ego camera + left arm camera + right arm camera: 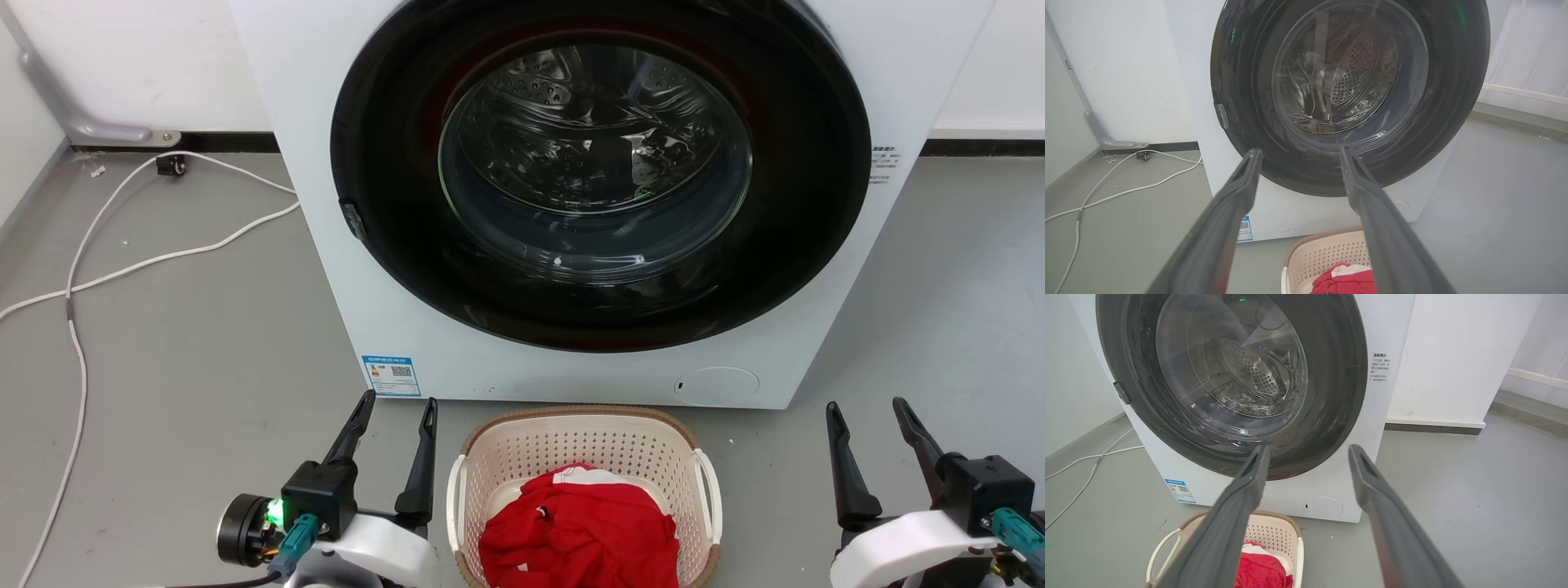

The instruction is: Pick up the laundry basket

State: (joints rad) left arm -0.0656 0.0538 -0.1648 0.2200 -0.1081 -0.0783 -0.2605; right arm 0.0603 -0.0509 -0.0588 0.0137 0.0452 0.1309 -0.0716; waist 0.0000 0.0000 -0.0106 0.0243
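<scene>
Blue QR sticker (391,375) and small print (885,166) on the washer (294,82) are illegible.

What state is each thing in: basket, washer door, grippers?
laundry basket: upright on the floor, ungrasped
red garment: heaped inside the basket
washer door: shut
left gripper: open, empty, beside the basket
right gripper: open, empty, apart from the basket
white cable: loose on the floor
</scene>
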